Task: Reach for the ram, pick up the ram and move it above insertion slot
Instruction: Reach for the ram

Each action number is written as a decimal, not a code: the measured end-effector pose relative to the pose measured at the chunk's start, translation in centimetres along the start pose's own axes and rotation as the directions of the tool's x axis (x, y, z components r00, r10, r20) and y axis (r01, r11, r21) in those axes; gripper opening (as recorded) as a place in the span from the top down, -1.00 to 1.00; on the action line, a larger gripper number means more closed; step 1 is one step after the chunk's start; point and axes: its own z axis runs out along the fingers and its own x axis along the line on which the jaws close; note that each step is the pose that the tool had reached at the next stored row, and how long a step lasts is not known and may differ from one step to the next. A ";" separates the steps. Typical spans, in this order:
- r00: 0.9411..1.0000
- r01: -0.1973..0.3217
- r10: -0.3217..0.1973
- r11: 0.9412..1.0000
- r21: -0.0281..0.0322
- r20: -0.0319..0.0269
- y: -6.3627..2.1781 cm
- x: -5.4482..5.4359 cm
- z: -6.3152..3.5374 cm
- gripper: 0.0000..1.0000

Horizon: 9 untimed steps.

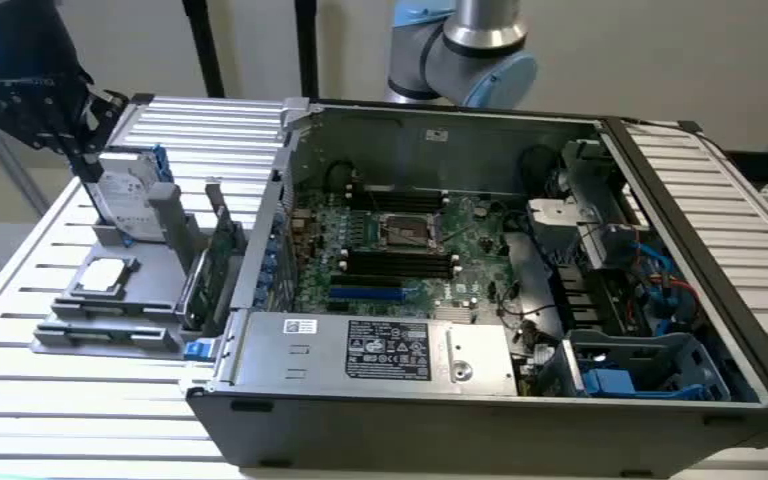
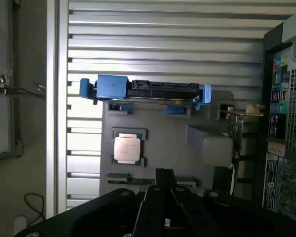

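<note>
Well, the slatted metal tabletop (image 1: 37, 400) fills most of the exterior view. On it the open computer case (image 1: 491, 425) takes the middle and right of the frame. Its board faces up, with black slots (image 1: 398, 265) lying just below the socket at the centre. The arm (image 1: 471, 40) rises behind the case at the top centre.

On the exterior view's left, beside the case, sits a grey holder (image 1: 144, 300) carrying loose parts. The drive (image 1: 124, 190) stands upright at the holder's far end, toward the upper left of the frame. The card (image 1: 217, 265) stands on edge along the side nearest the case.

The hand (image 2: 164, 174) hangs at the upper left of the exterior view, above the drive. From the wrist it looks pressed together with nothing in it.

The ram (image 2: 130, 180) rests on edge in a groove at the holder's near end, at the lower left of the exterior view, well apart from the slots. From the wrist the hand's tip lines up over its length, though the hand is not touching it. The chip (image 1: 104, 275) lies flat in its pocket between drive and ram.
</note>
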 end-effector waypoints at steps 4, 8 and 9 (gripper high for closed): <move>1.000 0.000 0.000 1.000 0.000 0.000 0.00 0.0 -0.01 0.79; 1.000 0.000 0.000 1.000 0.000 0.000 0.00 0.0 -0.03 0.79; 1.000 0.000 0.000 1.000 0.000 0.000 0.00 0.0 -0.03 0.79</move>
